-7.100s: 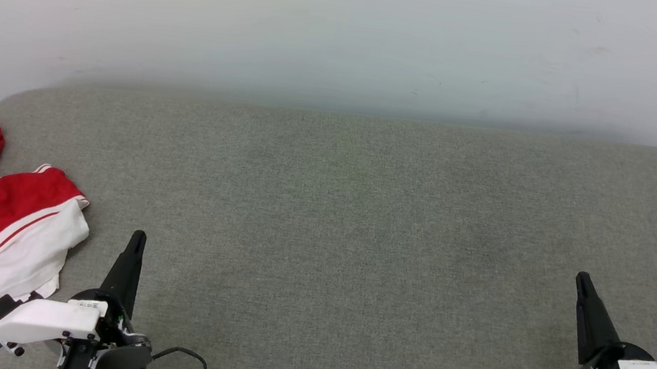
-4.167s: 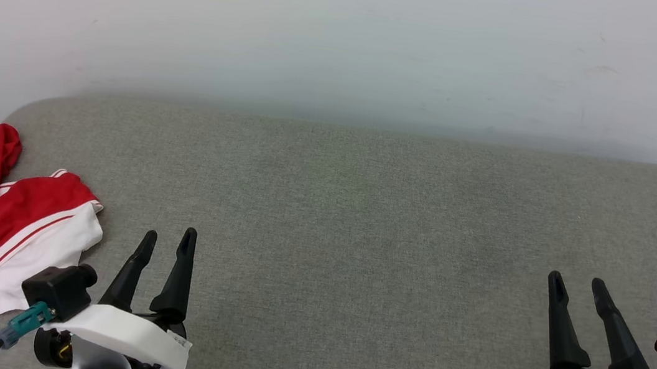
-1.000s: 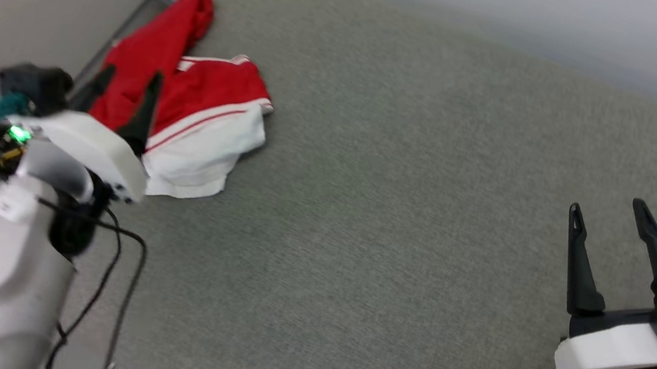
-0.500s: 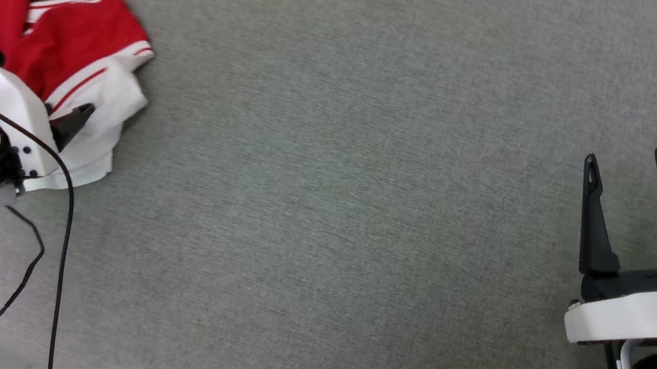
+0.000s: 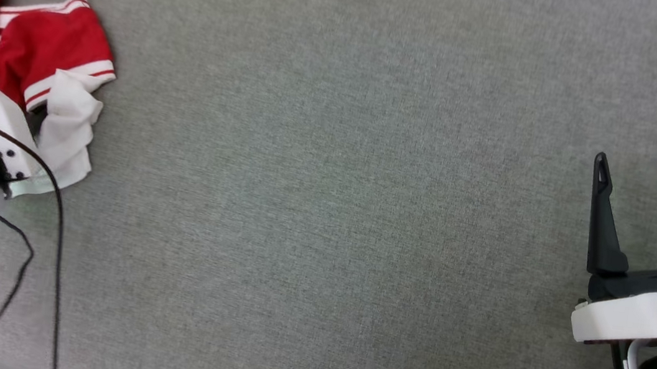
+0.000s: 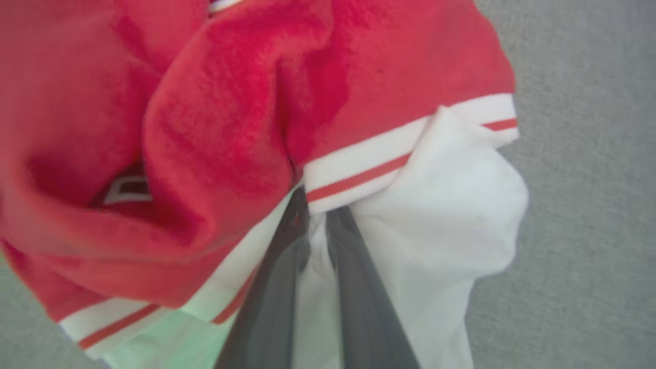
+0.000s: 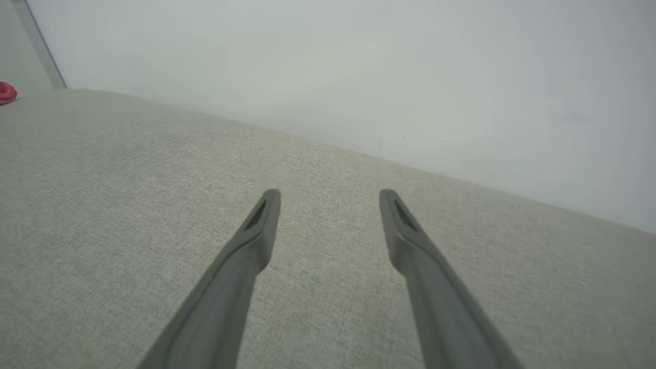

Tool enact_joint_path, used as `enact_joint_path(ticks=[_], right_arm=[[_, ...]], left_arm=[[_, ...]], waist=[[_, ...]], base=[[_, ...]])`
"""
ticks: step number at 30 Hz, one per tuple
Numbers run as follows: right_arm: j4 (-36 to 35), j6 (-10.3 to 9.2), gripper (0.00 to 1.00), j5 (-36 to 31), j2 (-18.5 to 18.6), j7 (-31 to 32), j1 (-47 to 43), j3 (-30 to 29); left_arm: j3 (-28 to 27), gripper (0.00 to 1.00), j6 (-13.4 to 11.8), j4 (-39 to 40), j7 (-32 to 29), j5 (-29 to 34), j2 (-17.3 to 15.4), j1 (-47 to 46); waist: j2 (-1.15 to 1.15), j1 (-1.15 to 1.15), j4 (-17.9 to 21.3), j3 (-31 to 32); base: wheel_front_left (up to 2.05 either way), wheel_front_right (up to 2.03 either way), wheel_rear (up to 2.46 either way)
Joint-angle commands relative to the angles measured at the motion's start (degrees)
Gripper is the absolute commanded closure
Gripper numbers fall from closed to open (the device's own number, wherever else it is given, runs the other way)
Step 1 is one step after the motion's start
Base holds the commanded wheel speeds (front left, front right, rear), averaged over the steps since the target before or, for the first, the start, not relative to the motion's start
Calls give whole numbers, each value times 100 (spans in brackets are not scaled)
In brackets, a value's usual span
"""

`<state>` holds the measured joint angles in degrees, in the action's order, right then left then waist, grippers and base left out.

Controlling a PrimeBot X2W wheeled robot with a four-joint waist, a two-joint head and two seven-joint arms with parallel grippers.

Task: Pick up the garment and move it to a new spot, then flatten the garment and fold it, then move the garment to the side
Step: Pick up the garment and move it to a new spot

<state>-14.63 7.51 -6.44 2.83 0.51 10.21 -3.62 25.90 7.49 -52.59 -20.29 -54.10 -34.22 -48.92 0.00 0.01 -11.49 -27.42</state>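
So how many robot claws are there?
2. The left gripper pinches the garment at the far left; the right gripper stands open at the lower right.

The garment point(image 6: 225, 128) shows no legible text.

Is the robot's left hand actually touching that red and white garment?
Touching. The left wrist view shows the left hand closed on a white fold of the garment, with fabric pinched between its two dark fingers.
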Motion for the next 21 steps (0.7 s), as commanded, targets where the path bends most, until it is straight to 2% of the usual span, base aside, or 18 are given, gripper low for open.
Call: enact_joint_path(ticks=[1,7,14,17,21], right_arm=[[6,-4,0,12,9,-35,-47,-2],[204,-5,0,231,9,-117,-174,-12],[443,-4,0,530,8,-297,-469,-119],[495,-4,0,605,7,-359,-601,-170],[556,-5,0,695,8,-385,-778,-243]], left_arm=[[42,100,-2,-63,63,23,71,48],[-41,100,-50,-326,1399,261,122,-112],[-9,100,-329,-212,3008,682,237,-103],[-27,100,-430,-6,3376,808,305,-72],[-115,100,-513,522,3523,934,464,130]], waist=[[0,-1,-50,158],[0,-1,-143,747],[0,-1,-221,1461],[0,-1,-219,1748],[0,-1,-158,2074]], base=[[0,0,0],[0,0,0],[0,0,0],[0,0,0],[0,0,0]])
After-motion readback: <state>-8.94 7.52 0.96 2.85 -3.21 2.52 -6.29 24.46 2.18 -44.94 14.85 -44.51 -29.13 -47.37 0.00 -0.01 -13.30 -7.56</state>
